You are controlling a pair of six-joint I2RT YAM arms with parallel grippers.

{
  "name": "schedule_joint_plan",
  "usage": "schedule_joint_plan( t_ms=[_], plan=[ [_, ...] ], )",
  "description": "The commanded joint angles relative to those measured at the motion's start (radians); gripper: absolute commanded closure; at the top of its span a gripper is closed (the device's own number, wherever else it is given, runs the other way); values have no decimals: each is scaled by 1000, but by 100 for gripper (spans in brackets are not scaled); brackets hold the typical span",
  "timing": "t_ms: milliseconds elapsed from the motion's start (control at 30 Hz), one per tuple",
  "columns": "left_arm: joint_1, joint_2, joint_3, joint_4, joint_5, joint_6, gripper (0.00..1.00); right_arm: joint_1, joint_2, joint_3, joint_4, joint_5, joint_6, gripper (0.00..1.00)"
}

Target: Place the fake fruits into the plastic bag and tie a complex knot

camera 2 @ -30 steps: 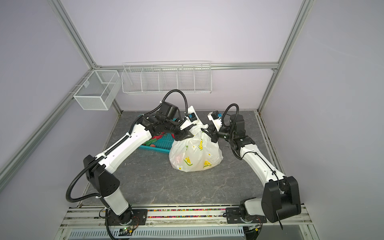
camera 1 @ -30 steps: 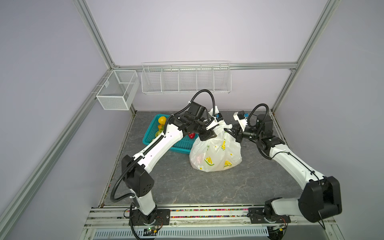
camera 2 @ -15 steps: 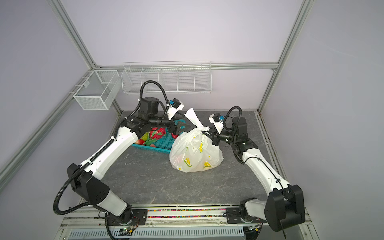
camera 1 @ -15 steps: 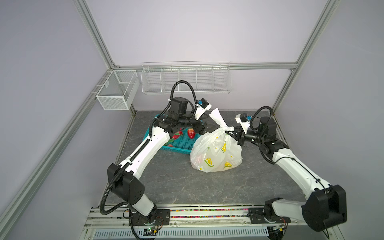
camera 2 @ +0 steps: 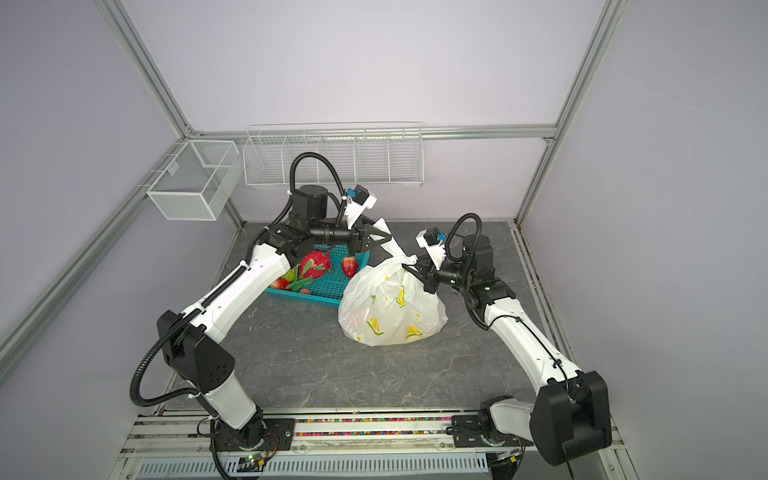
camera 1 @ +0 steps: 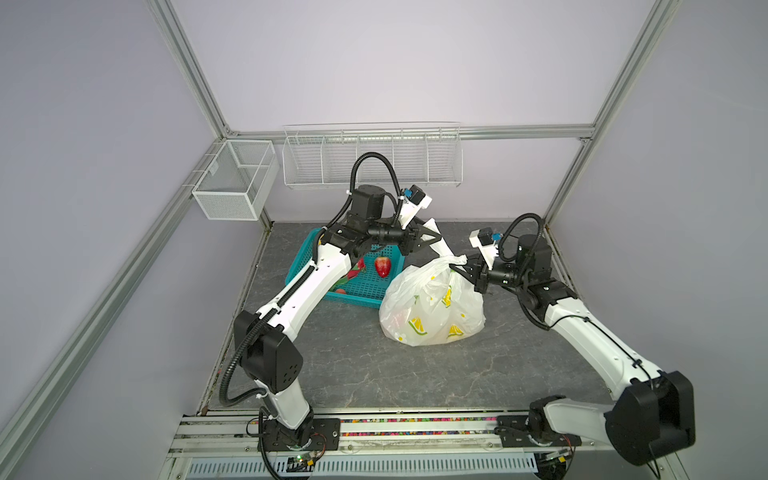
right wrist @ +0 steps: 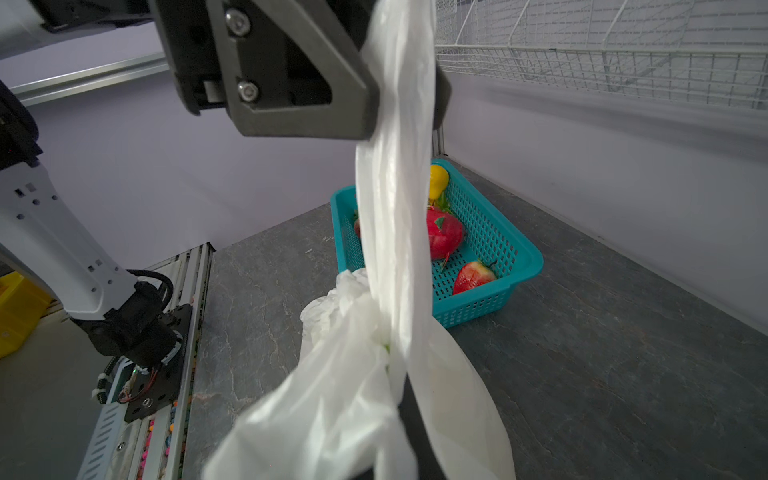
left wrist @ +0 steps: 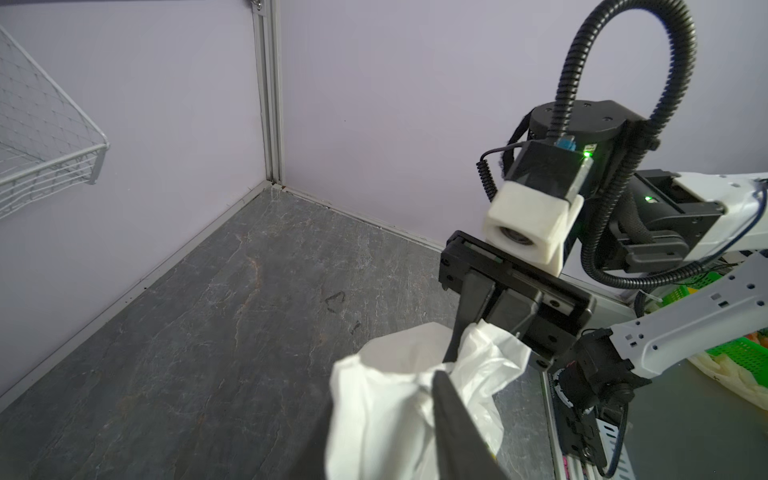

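Note:
The plastic bag (camera 1: 432, 309) (camera 2: 390, 311), white with lemon prints, stands bulging at mid-table with fake fruits dimly showing inside. Its straps meet in a small twisted knot (right wrist: 376, 332) at the neck. One strap (right wrist: 395, 199) runs taut up and back to my left gripper (camera 1: 432, 239) (camera 2: 384, 241), which is closing on it. My right gripper (camera 1: 467, 270) (camera 2: 417, 270) is shut on the other strap right beside the knot. More fake fruits lie in the teal basket (camera 1: 353, 293): a strawberry (camera 2: 350, 266), a dragon fruit (camera 2: 316, 264) and a yellow piece (right wrist: 438, 178).
The teal basket (camera 2: 307, 297) touches the bag's back-left side, under my left forearm. A wire rack (camera 1: 372, 156) hangs on the back wall and a mesh box (camera 1: 232, 183) on the left wall. Bare grey tabletop (camera 1: 415, 374) lies in front of the bag.
My left gripper left the bag's neck, swung up and back, opened, then began to close on the raised strap. The right gripper kept its grip and barely moved.

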Motion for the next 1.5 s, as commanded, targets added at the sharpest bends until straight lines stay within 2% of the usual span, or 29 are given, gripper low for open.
schedule_joint_plan(
  t_ms=[0,100,200,400,500,567,767,833,900,967,1033,1133,1233,1300,1467],
  plan=[
    [-9,-36,-48,48,-11,26,89,18,31,38,-72,84,76,93],
    [-28,-101,-167,121,-72,75,96,30,45,50,-80,166,193,93],
    [-46,-159,-300,187,-157,149,98,41,56,56,-80,218,307,93],
    [-63,-235,-495,371,-260,164,98,56,78,70,-95,273,409,93],
    [-95,-240,-536,382,-325,217,98,70,91,83,-89,277,439,93],
    [-102,-229,-540,391,-378,210,98,84,98,93,-92,279,435,93],
    [-117,-203,-494,399,-476,87,95,94,113,108,-128,318,400,93],
    [-118,-210,-489,407,-472,43,95,94,113,117,-157,334,377,93],
    [-125,-227,-508,421,-447,40,86,94,104,123,-176,359,366,93],
    [-135,-243,-535,445,-450,57,82,94,101,128,-177,351,367,93],
    [-137,-251,-553,468,-451,61,82,96,97,134,-178,344,364,93],
    [-138,-247,-542,446,-427,72,90,96,96,141,-188,349,363,93],
    [-146,-257,-554,457,-394,76,90,96,98,147,-192,353,374,93],
    [-158,-265,-570,470,-384,81,86,96,97,149,-193,354,385,94],
    [-185,-267,-604,481,-420,95,83,96,95,163,-204,348,386,93]
  ],
)
